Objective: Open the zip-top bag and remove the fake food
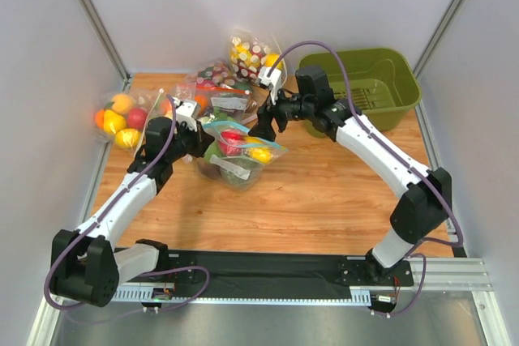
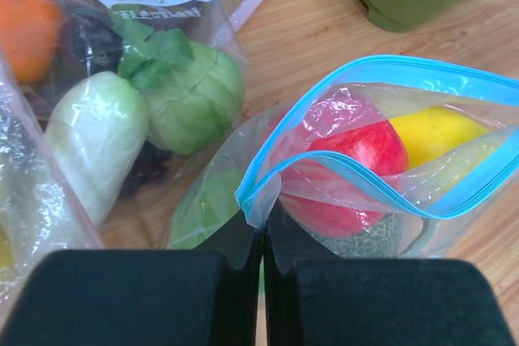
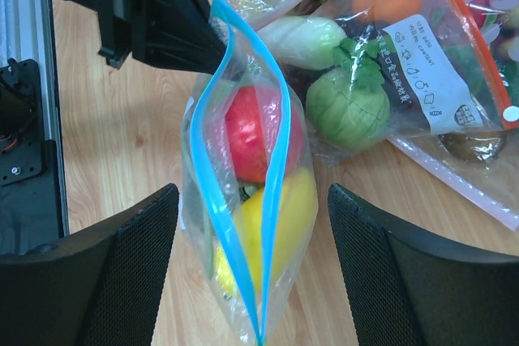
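The zip-top bag (image 1: 241, 147) lies mid-table, and its blue zipper (image 3: 217, 200) is parted into an open mouth. Fake food shows inside it: a red ball (image 2: 349, 160) and a yellow lemon (image 2: 438, 131), with a grey-green piece beneath. My left gripper (image 2: 263, 224) is shut on the bag's left corner, right at the end of the zipper. My right gripper (image 3: 253, 192) is open, one finger on each side of the bag's other end, touching nothing. From above, the right gripper (image 1: 263, 126) hovers at the bag's far right edge.
A clear bag with a pink-red zipper (image 3: 389, 62) holding green and white vegetables lies just behind. A polka-dot bag (image 1: 247, 54) and a bag of orange and yellow fruit (image 1: 120, 119) sit at the back and left. A green bin (image 1: 365, 83) stands back right.
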